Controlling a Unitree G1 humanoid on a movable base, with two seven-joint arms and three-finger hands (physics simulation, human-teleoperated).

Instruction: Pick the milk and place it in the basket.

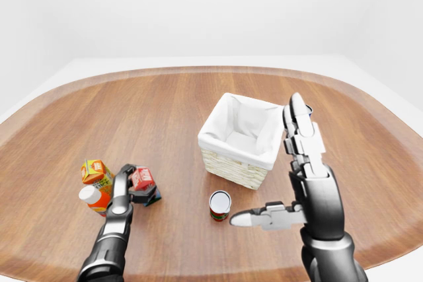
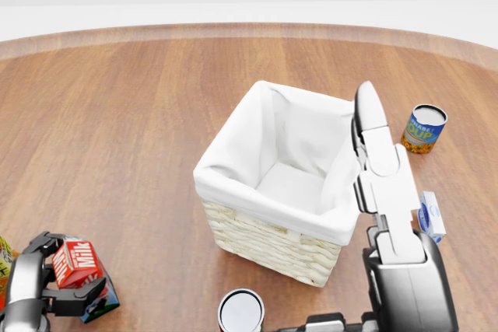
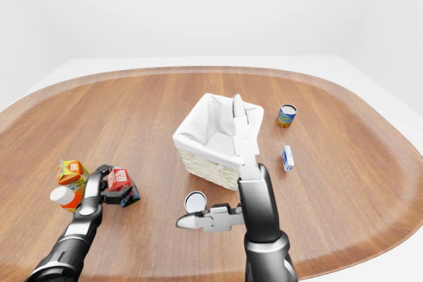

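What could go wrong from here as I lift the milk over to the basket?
The left hand grips the milk near its top, so the carton could tilt or slip. An orange carton and a bottle stand close beside it and could get knocked. The raised right hand hangs by the basket rim, crowding the drop.

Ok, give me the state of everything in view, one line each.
milk: upright on the table, left hand closed round it
basket: upright, empty
right hand: open, holding nothing
soup can: upright
small blue box: lying flat
can by the basket: upright
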